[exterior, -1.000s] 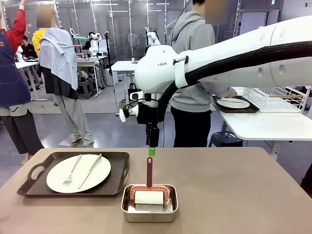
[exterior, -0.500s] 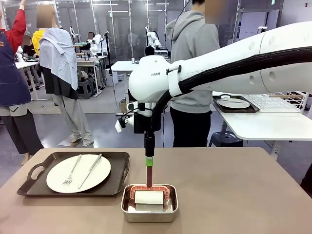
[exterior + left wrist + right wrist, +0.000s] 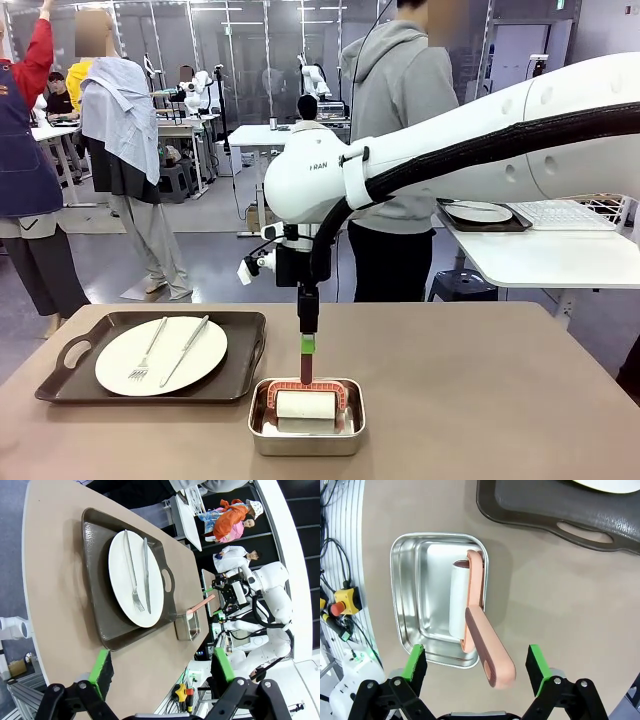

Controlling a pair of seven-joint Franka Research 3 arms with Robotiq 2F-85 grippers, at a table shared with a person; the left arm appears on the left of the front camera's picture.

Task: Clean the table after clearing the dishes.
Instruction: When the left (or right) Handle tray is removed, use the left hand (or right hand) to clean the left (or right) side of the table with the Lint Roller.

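Brown-taupe matte table [image 3: 480, 370] with rounded corners is spanning the foreground, carrying at the middle of its near edge a small steel pan [image 3: 410, 590] holding a white lint roller [image 3: 460, 600]. The right gripper [image 3: 476, 666] is hovering, jaws apart, around the tip of the roller's salmon-pink handle, while the left gripper [image 3: 162, 669] is hanging spread and empty, facing the tray. Risk, as judged: closing off-centre on the slanted handle could be tipping the roller or dragging the light pan. The tabletop is looking plain and dry, no crumbs discernible, with a dark brown handled tray [image 3: 245, 375] bearing a round white plate [image 3: 215, 355] and cutlery sitting by the left edge.
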